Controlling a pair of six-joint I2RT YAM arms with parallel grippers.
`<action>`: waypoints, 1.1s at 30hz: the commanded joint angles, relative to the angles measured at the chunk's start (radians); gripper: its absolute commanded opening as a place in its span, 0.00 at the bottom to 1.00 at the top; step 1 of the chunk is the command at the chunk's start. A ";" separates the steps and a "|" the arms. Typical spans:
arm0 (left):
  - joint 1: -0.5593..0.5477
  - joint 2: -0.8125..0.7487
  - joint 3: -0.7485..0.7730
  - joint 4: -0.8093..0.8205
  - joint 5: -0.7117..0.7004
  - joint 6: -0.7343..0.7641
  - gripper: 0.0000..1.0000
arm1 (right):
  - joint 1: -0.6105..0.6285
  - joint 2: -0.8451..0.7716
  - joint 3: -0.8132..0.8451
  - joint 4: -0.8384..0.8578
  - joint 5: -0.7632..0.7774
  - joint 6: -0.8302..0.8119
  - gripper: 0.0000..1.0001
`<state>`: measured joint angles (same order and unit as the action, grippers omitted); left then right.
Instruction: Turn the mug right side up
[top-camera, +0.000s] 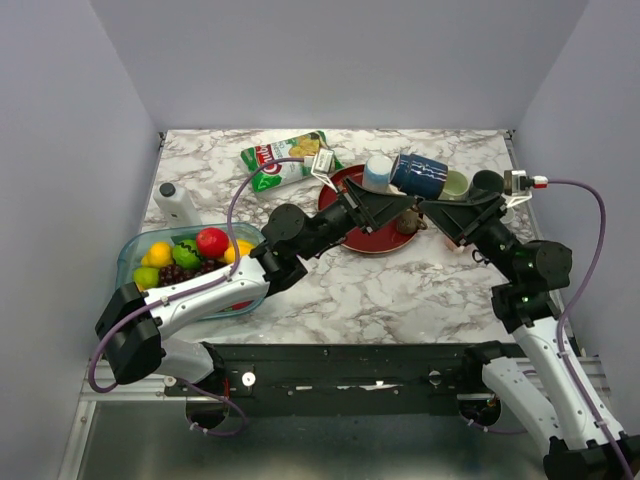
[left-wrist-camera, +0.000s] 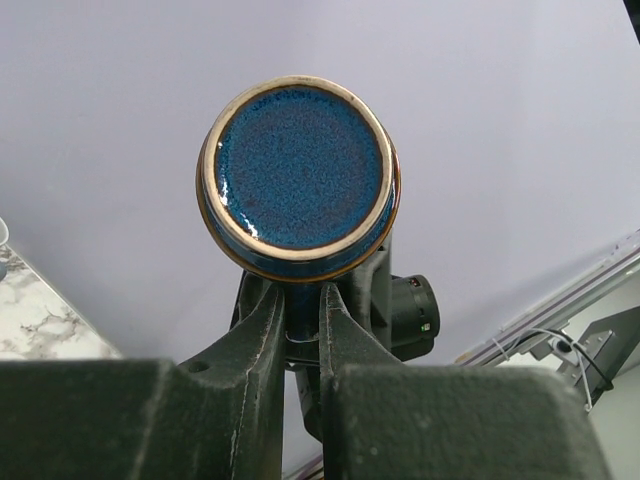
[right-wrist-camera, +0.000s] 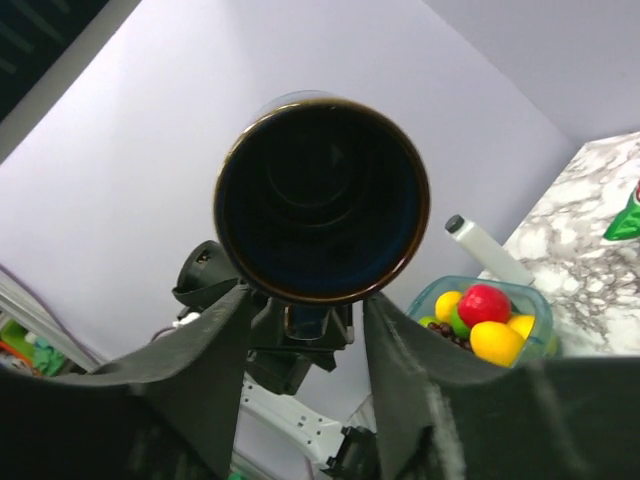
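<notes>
- The left gripper (left-wrist-camera: 300, 305) is pinched almost shut on the handle of the mug (top-camera: 420, 172). It holds the mug off the bench on its side, with the base facing back at this gripper and the mouth facing away.
- The right gripper (right-wrist-camera: 305, 300) faces that mouth with its jaws about half open and closing, one finger on each side of the handle below the rim. I cannot tell whether the pads touch the wall.
- The hold on the handle is thin. Any push from the right gripper could swivel the mug about the handle or work it loose.
- If the left gripper lets go before the right one has a firm bite, the mug falls towards the bench, where it could chip or roll.
- The wall is round and glazed, so a squeeze near the rim may slide off it instead of seating.
- A pale blue cup (top-camera: 378, 172) stands just beyond the left gripper, close to the mug's base end.
- A green cup (top-camera: 456, 185) and a dark cup (top-camera: 488, 183) stand just beyond the right gripper — together the three cups crowd any turning arc or set-down spot.
- A snack bag (top-camera: 285, 160) lies further off, beyond and to the left of the left gripper.
- A white bottle (top-camera: 178, 203) and a fruit tub (top-camera: 135, 250) lie well behind it, beside its arm — out of the way.
</notes>
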<state>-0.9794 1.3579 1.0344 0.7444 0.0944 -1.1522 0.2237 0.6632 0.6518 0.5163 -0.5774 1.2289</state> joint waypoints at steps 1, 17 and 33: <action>-0.008 -0.016 -0.002 0.069 -0.005 0.031 0.00 | 0.009 0.015 0.019 0.045 0.013 -0.012 0.48; -0.019 -0.020 -0.017 -0.007 0.041 0.068 0.16 | 0.009 0.023 0.051 -0.001 0.024 -0.072 0.01; -0.013 -0.128 -0.079 -0.313 -0.113 0.262 0.99 | 0.008 -0.073 0.196 -0.513 0.268 -0.403 0.01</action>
<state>-0.9947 1.2896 0.9909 0.5610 0.0731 -0.9791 0.2291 0.6300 0.7528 0.2115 -0.4690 1.0054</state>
